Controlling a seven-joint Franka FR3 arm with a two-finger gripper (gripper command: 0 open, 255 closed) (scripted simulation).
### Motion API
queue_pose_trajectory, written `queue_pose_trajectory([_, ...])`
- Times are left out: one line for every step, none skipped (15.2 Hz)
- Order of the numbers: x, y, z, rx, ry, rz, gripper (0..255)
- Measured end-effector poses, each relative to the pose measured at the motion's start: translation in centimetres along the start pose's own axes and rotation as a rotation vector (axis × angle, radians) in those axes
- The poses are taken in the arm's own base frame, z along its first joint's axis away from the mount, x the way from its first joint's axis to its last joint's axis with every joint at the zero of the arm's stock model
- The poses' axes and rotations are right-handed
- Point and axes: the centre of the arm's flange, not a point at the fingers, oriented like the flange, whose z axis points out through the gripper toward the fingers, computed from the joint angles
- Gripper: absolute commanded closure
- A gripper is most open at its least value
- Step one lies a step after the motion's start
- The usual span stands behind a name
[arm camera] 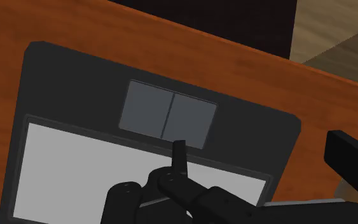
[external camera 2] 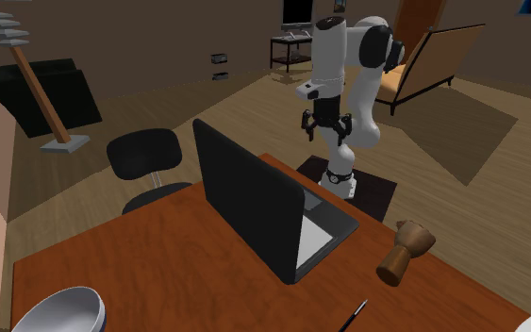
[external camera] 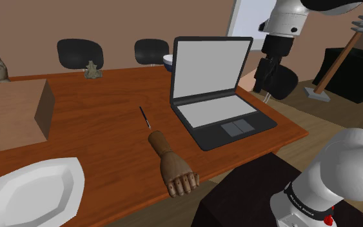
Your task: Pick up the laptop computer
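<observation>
The laptop (external camera: 218, 97) stands open on the table (external camera: 109, 132), right of centre in the shoulder view, its base (external camera: 228, 119) near the table's edge. The gripper (external camera 2: 327, 130) hangs above it at upper right, jaws apart. Best, I judge, to straddle the upright screen (external camera: 210, 68) squarely at its edge, then close. The flat base offers little to pinch.

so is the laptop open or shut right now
Open. The laptop has its screen standing up from the base, which lies flat on the wooden table, keyboard area and trackpad uncovered.
</observation>
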Motion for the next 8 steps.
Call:
queue_pose_trajectory([0.0,0.0,0.0,0.0,0.0,0.0,0])
queue_pose_trajectory([0.4,0.5,-0.2,-0.002,0.001,-0.019,0])
queue_pose_trajectory([1.0,1.2,-0.5,-0.006,0.002,-0.049,0])
queue_pose_trajectory([1.7,2.0,-1.0,-0.011,0.002,-0.087,0])
queue_pose_trajectory([2.2,2.8,-1.4,-0.016,0.003,-0.127,0])
queue_pose_trajectory([2.8,3.7,-2.0,-0.021,0.004,-0.169,0])
queue_pose_trajectory([3.6,4.3,-2.6,-0.027,0.005,-0.212,0])
queue_pose_trajectory([4.4,5.0,-2.9,-0.032,0.006,-0.255,0])
